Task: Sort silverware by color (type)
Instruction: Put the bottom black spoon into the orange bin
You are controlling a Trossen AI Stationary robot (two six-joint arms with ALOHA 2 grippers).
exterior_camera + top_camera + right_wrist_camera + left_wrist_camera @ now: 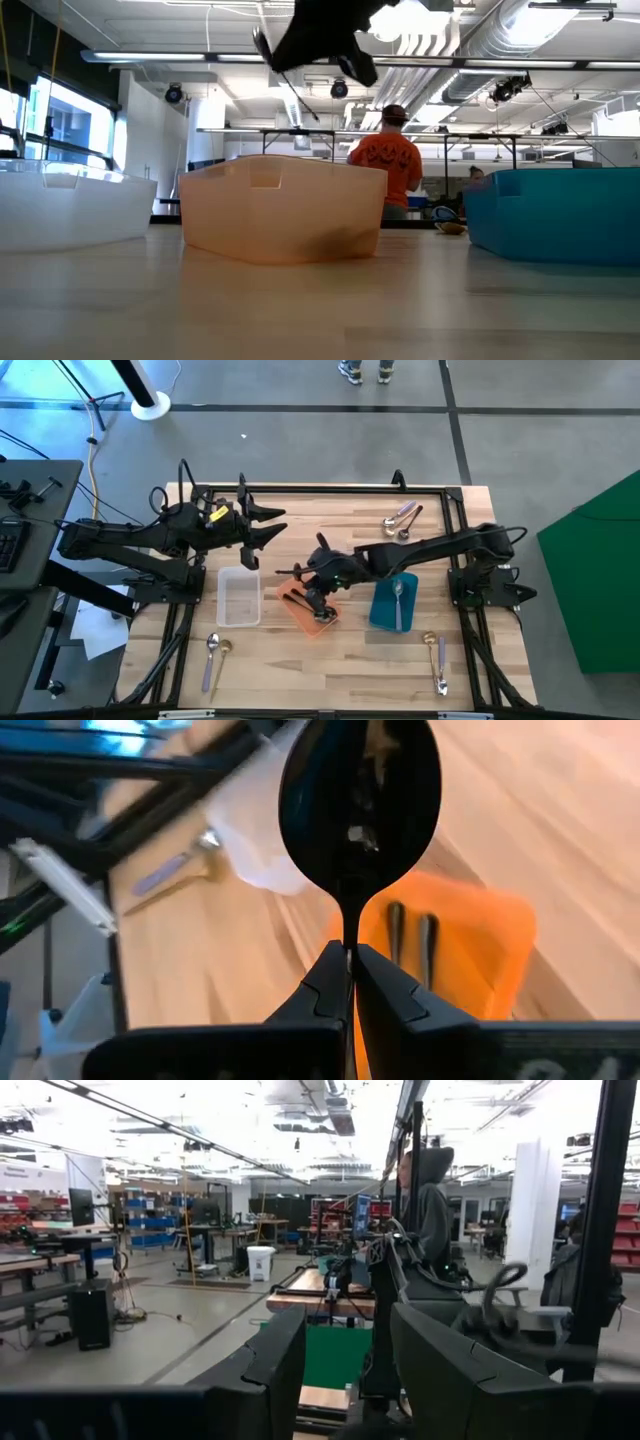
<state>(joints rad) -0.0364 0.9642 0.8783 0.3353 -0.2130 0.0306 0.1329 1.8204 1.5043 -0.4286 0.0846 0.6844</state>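
- Right pincer (pixel 350 982) clamped tight on a black spoon (pixel 358 805), held by the neck, bowl outward, above the orange tray (pixel 310 609).
- Two dark spoons (pixel 410 935) already in that tray, so likely about to drop this one with its colour mates.
- One silver spoon (pixel 398 598) in the blue tray (pixel 383 606), beside the orange tray.
- Left pincer (pixel 262 525) part-open, empty, parked beyond the clear tray (pixel 239 597).
- Loose spoons (pixel 215 654) waiting at the counter (pixel 330 660) corners.

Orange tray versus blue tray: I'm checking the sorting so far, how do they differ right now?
The orange tray lies askew and holds dark spoons; the blue tray sits square and holds one silver spoon. The right gripper, shut on a black spoon, is over the orange tray; nothing is over the blue one. Both are open rectangular trays.
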